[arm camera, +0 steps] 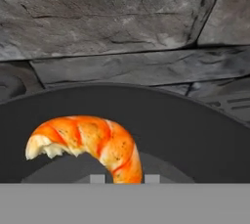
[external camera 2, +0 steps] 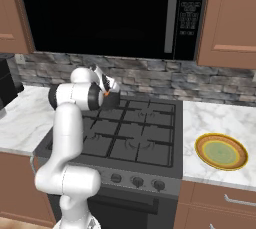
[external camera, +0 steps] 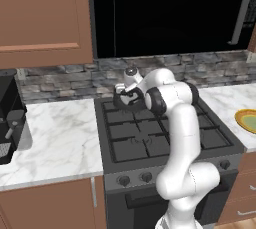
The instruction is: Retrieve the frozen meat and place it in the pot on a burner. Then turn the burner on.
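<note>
Two cameras stood behind the arm, left and right, both looking forward and down at the stove (external camera: 150, 138) and stone backsplash (external camera 2: 150, 75). A third rode the hand, pressed close above the pot (arm camera: 195, 140), facing the wall.

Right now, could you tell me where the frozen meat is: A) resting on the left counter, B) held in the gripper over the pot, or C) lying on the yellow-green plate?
B: the frozen meat hangs from the gripper, with the pot open right behind it.
</note>
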